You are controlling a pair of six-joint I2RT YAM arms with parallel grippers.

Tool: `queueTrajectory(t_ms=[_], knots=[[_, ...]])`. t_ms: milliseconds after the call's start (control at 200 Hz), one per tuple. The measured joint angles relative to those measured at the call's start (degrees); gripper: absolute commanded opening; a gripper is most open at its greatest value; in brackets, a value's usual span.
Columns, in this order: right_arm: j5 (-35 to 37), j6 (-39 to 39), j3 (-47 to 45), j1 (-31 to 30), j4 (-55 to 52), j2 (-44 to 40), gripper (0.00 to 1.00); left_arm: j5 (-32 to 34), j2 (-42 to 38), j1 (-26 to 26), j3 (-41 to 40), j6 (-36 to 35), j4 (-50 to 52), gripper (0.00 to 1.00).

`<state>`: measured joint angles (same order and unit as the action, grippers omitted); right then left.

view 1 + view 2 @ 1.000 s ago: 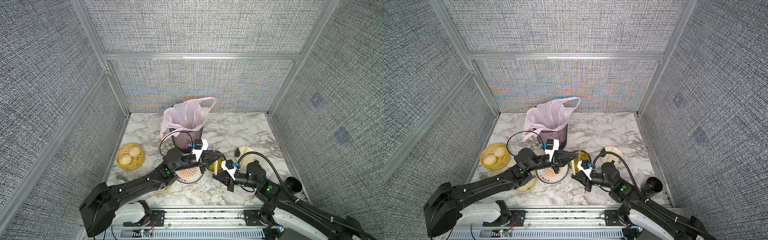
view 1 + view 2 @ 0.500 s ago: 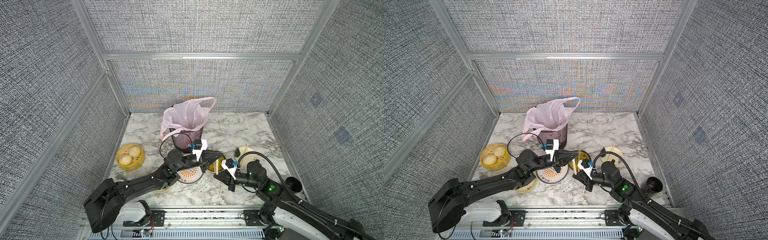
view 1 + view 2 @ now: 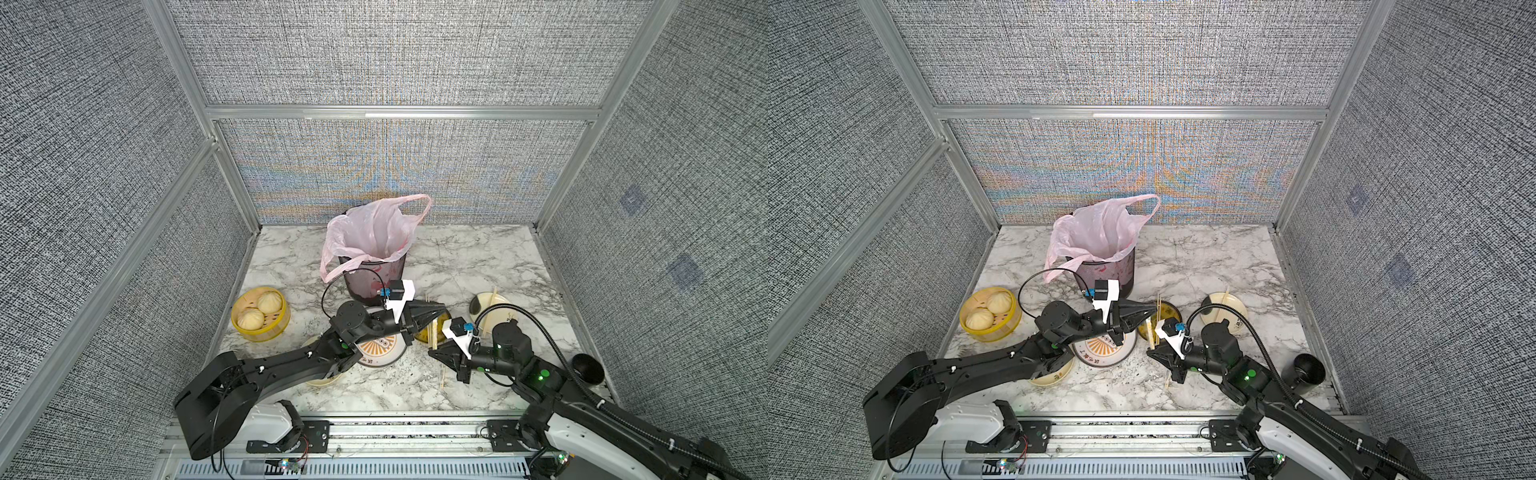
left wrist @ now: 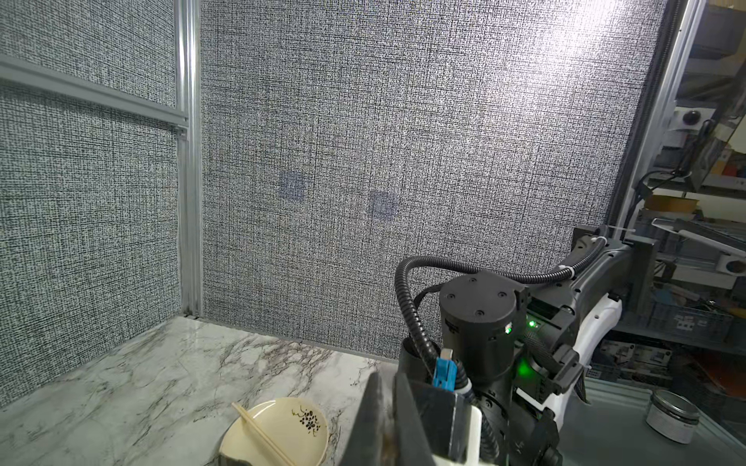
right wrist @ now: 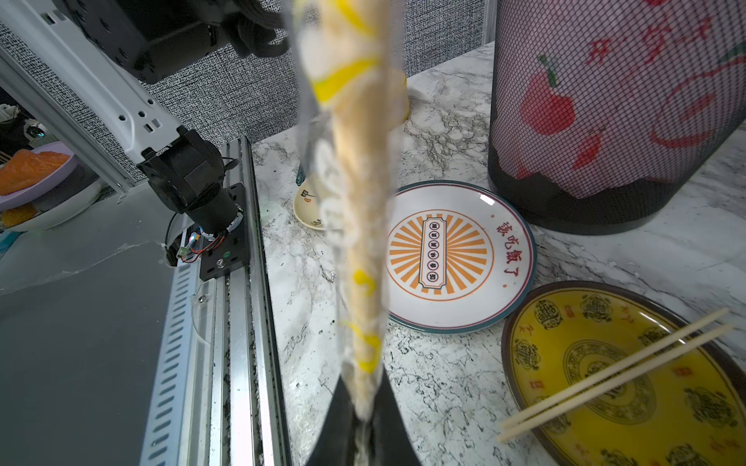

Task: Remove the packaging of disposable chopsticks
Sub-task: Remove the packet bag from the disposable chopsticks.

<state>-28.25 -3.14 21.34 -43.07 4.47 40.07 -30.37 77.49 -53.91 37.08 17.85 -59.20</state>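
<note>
My right gripper (image 5: 361,407) is shut on the lower end of a wrapped pair of disposable chopsticks. The clear packaging (image 5: 351,201) with yellow print still surrounds the pale sticks, which rise steeply from the jaws past the camera. In both top views this gripper (image 3: 432,354) (image 3: 1150,354) points left, low over the marble. My left gripper (image 3: 444,309) (image 4: 387,377) hangs above the yellow plate (image 5: 565,335), shut, with the upper end of the wrapped pair at its fingers. A bare pair of chopsticks (image 5: 613,371) lies across that plate. Another bare pair (image 4: 262,433) rests in a cream bowl (image 4: 306,444).
A mesh bin lined with a pink bag (image 3: 374,249) stands behind the grippers. An orange sunburst plate (image 5: 448,250) lies under the left arm. A yellow steamer with buns (image 3: 259,313) sits at the left, and a black cup (image 3: 588,368) at the right front.
The left arm has shifted a little, carrying its shut gripper slightly downward. The right gripper has stayed almost still, holding the wrapped pair.
</note>
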Motion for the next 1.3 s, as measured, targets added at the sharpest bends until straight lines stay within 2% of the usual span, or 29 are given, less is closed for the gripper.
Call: queueTrajectory(t_ms=[631, 751, 811, 886, 1141, 1171, 1226, 1301], knots=[[1.7, 0.76, 0.0, -0.02, -3.85, -3.72, 0.0, -0.68, 1.53, 0.0, -0.5, 0.81, -2.56, 0.08], [1.66, 0.59, 0.0, -0.02, -4.63, -3.72, 0.0, -0.55, 2.08, 0.02, -0.61, 0.5, -2.54, 0.13], [1.4, 0.33, 0.0, -0.02, -3.04, -3.74, 0.0, -0.85, 2.14, 0.04, -1.07, 0.35, -1.62, 0.12], [2.23, 0.26, 0.55, 0.22, 1.03, -3.76, 0.0, -3.32, 2.32, -0.44, -1.77, 0.15, 2.91, 0.01], [1.75, 0.83, 0.59, 0.2, 3.96, -2.62, 0.0, -4.59, 0.96, -0.31, -1.66, 0.2, 4.46, 0.0], [1.68, 0.81, 0.59, 0.17, 4.02, -2.51, 0.0, -4.57, 0.85, -0.28, -1.68, 0.2, 4.66, 0.01], [1.64, 0.81, 0.59, 0.17, 4.24, -2.47, 0.0, -4.55, 0.76, -0.28, -1.73, 0.22, 4.68, 0.1], [1.31, 0.37, 0.59, 0.17, 4.92, -2.58, 0.0, -4.57, 0.76, -0.28, -1.75, 0.04, 4.85, 0.11]])
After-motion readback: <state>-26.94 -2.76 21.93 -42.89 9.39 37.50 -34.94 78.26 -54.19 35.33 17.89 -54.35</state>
